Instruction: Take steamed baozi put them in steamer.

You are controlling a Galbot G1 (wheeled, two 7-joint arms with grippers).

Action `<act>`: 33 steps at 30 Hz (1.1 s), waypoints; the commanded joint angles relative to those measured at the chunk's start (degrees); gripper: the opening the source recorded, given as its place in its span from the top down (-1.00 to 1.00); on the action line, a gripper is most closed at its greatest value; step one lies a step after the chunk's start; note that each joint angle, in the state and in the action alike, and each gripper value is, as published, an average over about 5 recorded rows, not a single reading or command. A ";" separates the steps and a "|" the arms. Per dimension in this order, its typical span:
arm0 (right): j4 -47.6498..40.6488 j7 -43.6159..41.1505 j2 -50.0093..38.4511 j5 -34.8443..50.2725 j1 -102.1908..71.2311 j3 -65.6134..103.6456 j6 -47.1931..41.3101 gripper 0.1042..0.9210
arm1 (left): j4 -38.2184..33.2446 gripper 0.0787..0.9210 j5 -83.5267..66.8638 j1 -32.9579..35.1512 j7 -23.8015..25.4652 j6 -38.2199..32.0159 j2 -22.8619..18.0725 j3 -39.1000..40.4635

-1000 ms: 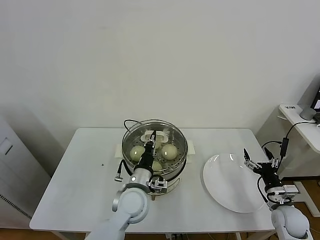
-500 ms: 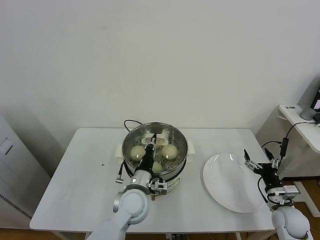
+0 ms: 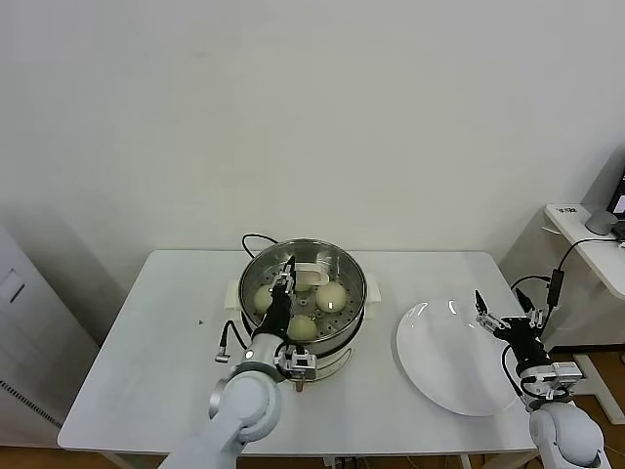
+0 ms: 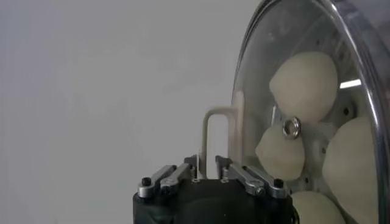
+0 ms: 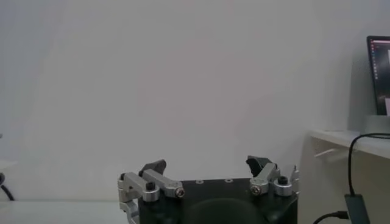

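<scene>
Centre frame in the head view, the steamer [image 3: 303,289] — a round shiny steel pot with a perforated tray — sits on the white table [image 3: 166,342], and only three steamed baozi [image 3: 331,295] show plainly there, smooth cream-white domes, any fourth being masked by the left gripper [image 3: 285,279]. That gripper hangs over the pot's left half with its fingers opening around the pale loop handle of the glass lid [image 4: 304,103], through which the left wrist view shows four buns, two cut off at the frame's lower right edge. At lower right the right gripper [image 3: 508,318] hovers beside the flat white plate [image 3: 449,362], fingers spread wide and holding nothing.
</scene>
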 commanded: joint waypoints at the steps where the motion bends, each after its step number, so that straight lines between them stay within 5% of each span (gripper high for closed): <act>1: 0.11 -0.34 -0.31 0.41 0.24 0.05 -0.45 -0.76 | -21.66 0.14 -29.42 7.39 7.88 -6.53 6.55 -7.63; 6: 0.82 0.75 -0.65 1.83 0.64 -0.89 -3.09 -0.76 | -23.99 -0.21 -58.88 4.85 9.02 -13.88 8.44 -12.81; 14: 1.90 3.19 -0.02 1.34 1.06 -3.84 -3.28 -0.76 | -21.81 -0.70 -97.64 5.31 -10.94 -6.43 5.35 -29.03; 20: 2.49 3.29 1.68 -0.52 -0.06 -2.74 -4.41 -0.76 | -12.45 -0.77 -104.94 7.56 -14.78 -6.32 7.84 -37.82; 33: 4.66 4.33 2.57 -0.36 -2.90 -1.13 -6.08 -0.76 | 7.26 -0.77 -98.97 9.23 -11.54 -13.61 11.94 -35.95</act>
